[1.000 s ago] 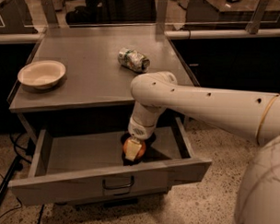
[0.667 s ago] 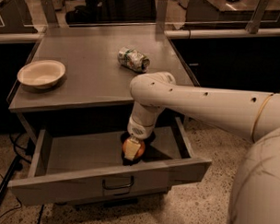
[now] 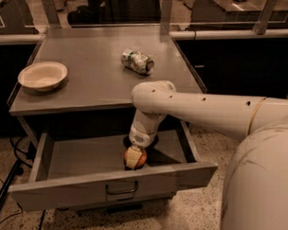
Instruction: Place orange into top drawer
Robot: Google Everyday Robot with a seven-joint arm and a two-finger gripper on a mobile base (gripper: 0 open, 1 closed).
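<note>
**drawer_dan:** ok so where are we putting the orange (image 3: 136, 159) right now? We see it down inside the top drawer (image 3: 76, 158), which is pulled wide open under the table (image 3: 97, 84). It's toward the front, just behind the front panel and a little right of the curved handle (image 3: 121, 188).

**benchmod:** Yep, same read here. The gripper (image 3: 135, 150) is right on top of the orange, pointing straight down into the drawer. The white arm (image 3: 215, 114) reaches in from the right, over the drawer's right side. Is it clamped on the fruit or loose around it? We honestly can't tell, the two are bunched too tight together in this view.

**drawer_dan:** And is the orange actually sitting on the drawer floor?

**benchmod:** It looks low, at or very near the floor, but we can't say for sure that it's resting there.

**drawer_dan:** Fair. Up on the table we've got the white bowl (image 3: 42, 76), upright near the left edge. There's also a dented can (image 3: 137, 61) lying on its side toward the back. They're well apart from each other and from the gripper.

**benchmod:** Plus some dark cables (image 3: 9, 171) on the speckled floor, left of the drawer.
</note>
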